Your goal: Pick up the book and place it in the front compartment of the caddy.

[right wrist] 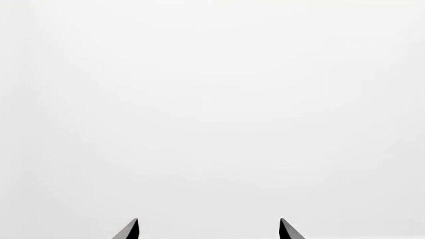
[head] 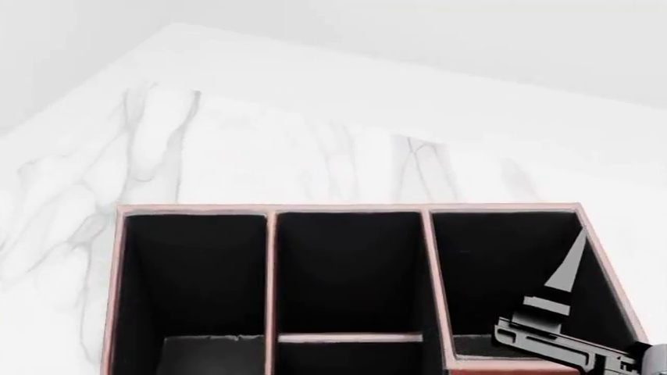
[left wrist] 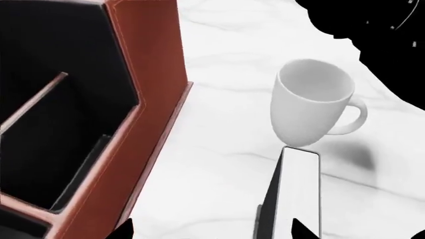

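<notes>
The book (left wrist: 297, 191), thin and black with white page edges, stands upright on the white marble top just in front of a white mug (left wrist: 312, 102). My left gripper (left wrist: 212, 233) is wide open; the book's near end lies between its tips, close to one fingertip (left wrist: 300, 231). The reddish-brown caddy (left wrist: 149, 114) stands beside it. In the head view the caddy (head: 271, 273) shows three black-lined columns; the front compartment (head: 349, 273) is the larger middle cell and is empty. My right gripper (right wrist: 209, 230) is open and empty, with one finger (head: 568, 277) over the caddy's right column.
A low cross divider (head: 349, 338) parts the middle column. White marble counter (head: 208, 148) lies beyond the caddy, with a plain white wall behind it. A black shape (left wrist: 371, 30) fills one corner of the left wrist view past the mug.
</notes>
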You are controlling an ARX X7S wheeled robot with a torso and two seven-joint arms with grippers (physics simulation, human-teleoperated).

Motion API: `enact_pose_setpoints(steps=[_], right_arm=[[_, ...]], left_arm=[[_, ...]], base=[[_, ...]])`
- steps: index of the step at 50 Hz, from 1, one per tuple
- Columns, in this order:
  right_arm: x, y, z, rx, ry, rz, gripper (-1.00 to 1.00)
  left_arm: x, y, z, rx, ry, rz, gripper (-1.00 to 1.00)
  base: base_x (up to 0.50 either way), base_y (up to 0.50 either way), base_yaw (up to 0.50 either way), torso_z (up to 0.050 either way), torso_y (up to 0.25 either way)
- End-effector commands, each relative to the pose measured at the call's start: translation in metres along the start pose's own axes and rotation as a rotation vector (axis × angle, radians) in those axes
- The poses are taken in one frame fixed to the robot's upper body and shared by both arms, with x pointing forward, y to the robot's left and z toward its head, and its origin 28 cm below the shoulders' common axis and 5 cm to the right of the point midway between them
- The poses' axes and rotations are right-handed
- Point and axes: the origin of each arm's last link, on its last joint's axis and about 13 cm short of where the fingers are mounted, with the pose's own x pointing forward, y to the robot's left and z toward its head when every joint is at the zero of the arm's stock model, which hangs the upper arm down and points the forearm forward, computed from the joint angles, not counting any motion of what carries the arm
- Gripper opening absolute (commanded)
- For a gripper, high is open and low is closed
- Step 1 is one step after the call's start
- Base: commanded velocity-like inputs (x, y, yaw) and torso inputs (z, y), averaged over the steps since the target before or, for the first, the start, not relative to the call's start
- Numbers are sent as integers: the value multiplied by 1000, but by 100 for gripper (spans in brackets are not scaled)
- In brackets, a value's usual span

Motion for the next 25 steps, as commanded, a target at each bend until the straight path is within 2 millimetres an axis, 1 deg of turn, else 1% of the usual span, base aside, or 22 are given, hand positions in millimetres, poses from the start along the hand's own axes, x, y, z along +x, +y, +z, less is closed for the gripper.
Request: enact_pose_setpoints(steps=[1, 8, 15, 20, 25], right_arm=[[0, 0, -1, -4, -1, 0, 100], [0, 0, -1, -4, -3, 3, 100], [0, 0, -1, -4, -3, 4, 100], [0, 0, -1, -5, -3, 7, 100], [0, 0, -1, -5, -3, 7, 100]], left_arm=[[2, -2, 1, 3, 10, -56, 100], [6, -5, 2, 14, 17, -79, 100], [10, -2, -1, 12, 29, -82, 100], [15, 2, -2, 5, 44, -108, 100], [18, 1, -3, 15, 50, -143, 100]], base=[[0, 0, 0, 0, 0], [0, 0, 0, 0, 0], [0, 0, 0, 0, 0], [0, 0, 0, 0, 0], [0, 0, 0, 0, 0]])
